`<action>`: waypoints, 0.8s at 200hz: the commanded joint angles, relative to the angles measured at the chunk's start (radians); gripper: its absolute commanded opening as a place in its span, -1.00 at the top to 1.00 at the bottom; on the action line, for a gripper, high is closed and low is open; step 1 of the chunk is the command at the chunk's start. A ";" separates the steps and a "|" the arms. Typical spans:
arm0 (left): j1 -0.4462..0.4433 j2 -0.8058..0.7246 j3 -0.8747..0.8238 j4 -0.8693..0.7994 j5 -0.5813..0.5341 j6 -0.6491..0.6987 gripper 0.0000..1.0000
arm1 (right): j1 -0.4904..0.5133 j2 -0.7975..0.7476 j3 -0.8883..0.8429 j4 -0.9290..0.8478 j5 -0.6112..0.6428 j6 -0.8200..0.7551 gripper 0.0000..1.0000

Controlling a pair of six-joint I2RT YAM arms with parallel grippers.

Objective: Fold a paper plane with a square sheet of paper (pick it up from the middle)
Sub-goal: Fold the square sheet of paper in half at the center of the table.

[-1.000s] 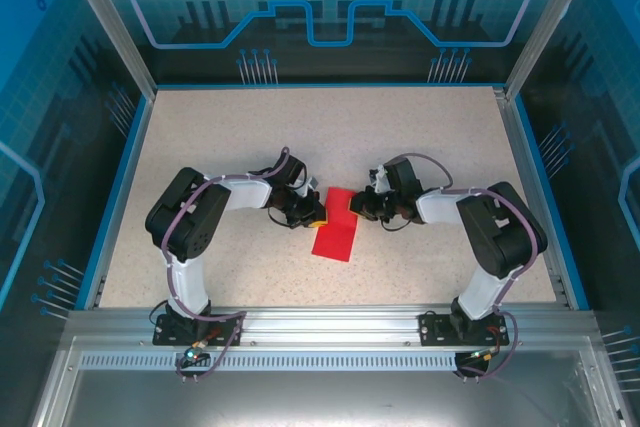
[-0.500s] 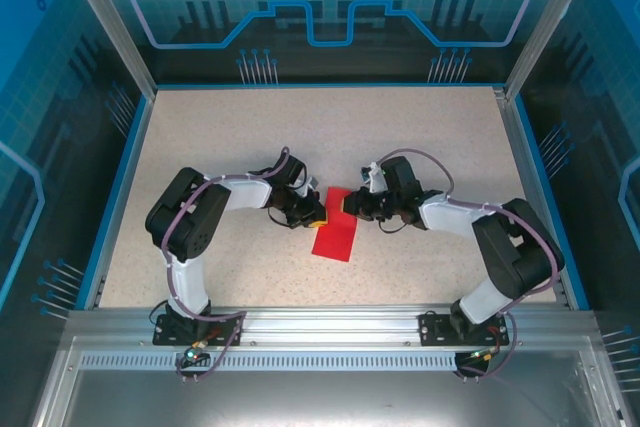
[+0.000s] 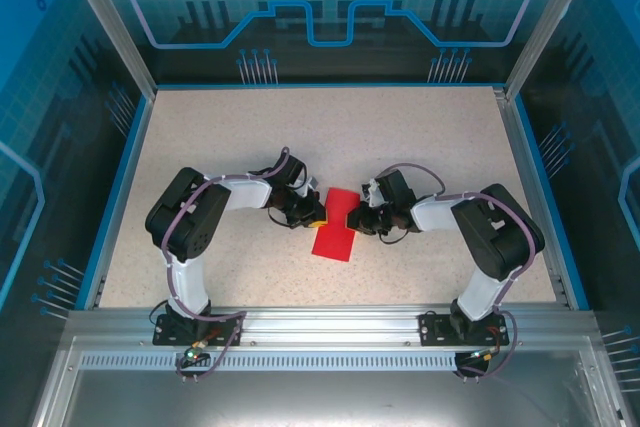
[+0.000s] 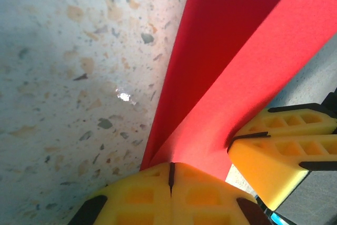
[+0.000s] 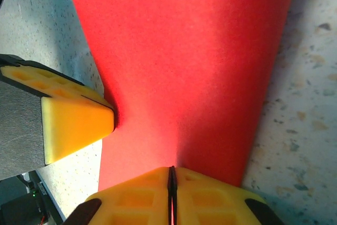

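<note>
The red paper sheet (image 3: 335,237) lies on the speckled desk (image 3: 220,127), about midway between the left and right edges and somewhat closer to the near edge than to the far one. From above it reads as a narrow oblong running from far to near. Its near end appears to lie flat on the desk, apart from both arms. Its middle sits between the two end effectors, which meet it from opposite sides.

The left end effector (image 3: 314,212) comes in from the left and is fully closed, its yellow fingers (image 4: 142,193) pressed together on the paper's edge. In the left wrist view two red surfaces, a darker one below and a brighter one above, run together along a crease into the seam between those fingers.

The right end effector (image 3: 357,217) comes in from the right and is likewise clamped on the paper. In the right wrist view the sheet fans out from between its yellow fingertips (image 5: 205,193). The tips of the two end effectors stand just beside each other, both at the paper's middle.
</note>
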State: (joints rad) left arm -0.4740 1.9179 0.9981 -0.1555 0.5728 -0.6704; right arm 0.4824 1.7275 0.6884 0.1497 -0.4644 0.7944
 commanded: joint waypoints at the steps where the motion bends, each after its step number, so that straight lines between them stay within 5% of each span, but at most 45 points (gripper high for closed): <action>1: -0.015 0.072 -0.058 -0.138 -0.118 0.027 1.00 | -0.010 -0.020 0.004 -0.033 0.009 0.000 0.78; 103: -0.015 0.072 -0.060 -0.139 -0.120 0.033 1.00 | -0.042 0.072 0.030 -0.002 -0.012 0.004 0.80; 160: -0.015 0.072 -0.064 -0.145 -0.129 0.038 1.00 | -0.051 -0.017 0.069 -0.032 -0.021 -0.007 0.78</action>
State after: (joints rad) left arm -0.4744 1.9179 0.9970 -0.1555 0.5724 -0.6514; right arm 0.4431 1.7485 0.7155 0.1524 -0.4938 0.8062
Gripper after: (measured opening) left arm 0.048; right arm 0.105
